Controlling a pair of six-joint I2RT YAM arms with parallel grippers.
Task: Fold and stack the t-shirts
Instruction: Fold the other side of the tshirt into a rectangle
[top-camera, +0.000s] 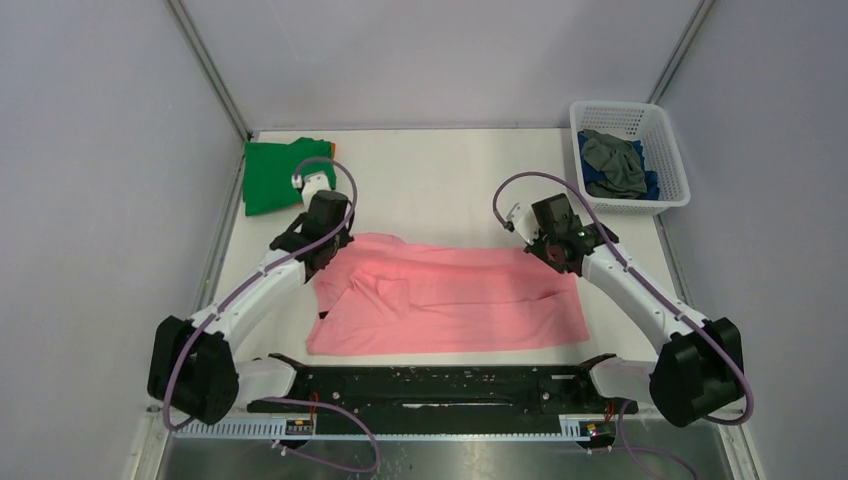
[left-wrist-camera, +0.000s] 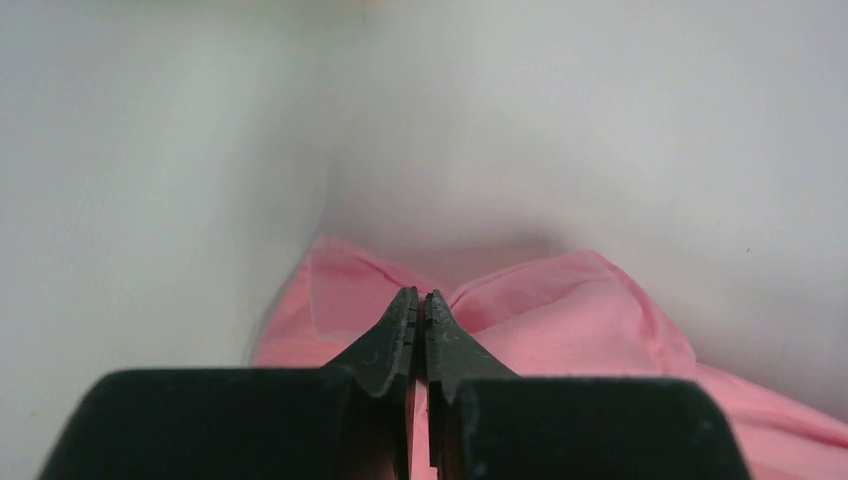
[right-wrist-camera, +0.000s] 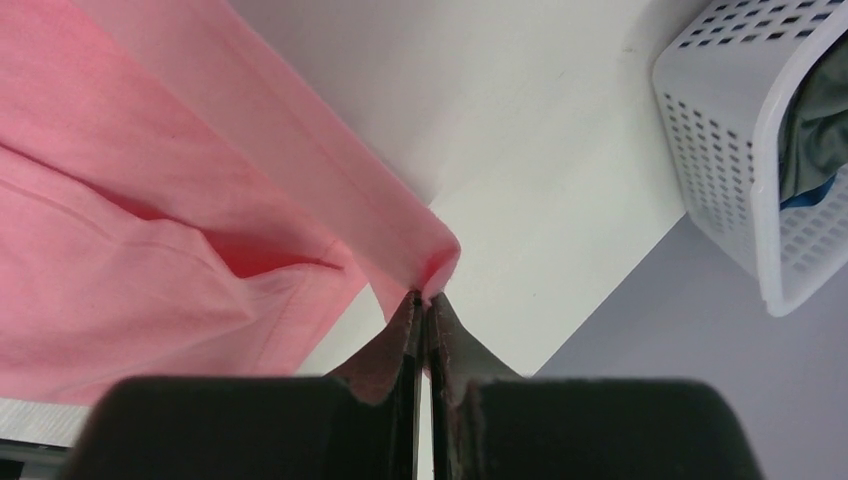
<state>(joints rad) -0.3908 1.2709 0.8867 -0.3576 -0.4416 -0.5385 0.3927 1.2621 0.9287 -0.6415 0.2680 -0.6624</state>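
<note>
The left pincer (left-wrist-camera: 421, 297) and right pincer (right-wrist-camera: 424, 298) each clamp shut on a far corner of the pink shirt (top-camera: 450, 300), which lies partly folded between them, while a green shirt (top-camera: 268, 178) lies apparently folded beyond the left pincer and a grey shirt (top-camera: 612, 160) and blue shirt (top-camera: 652, 186) wait in the basket (top-camera: 620, 108) beyond the right.

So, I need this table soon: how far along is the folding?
Done: green t-shirt folded, far left. In hand: left hand and right hand pinch the pink t-shirt at its far corners. Left: grey shirt and blue shirt in the basket.
</note>
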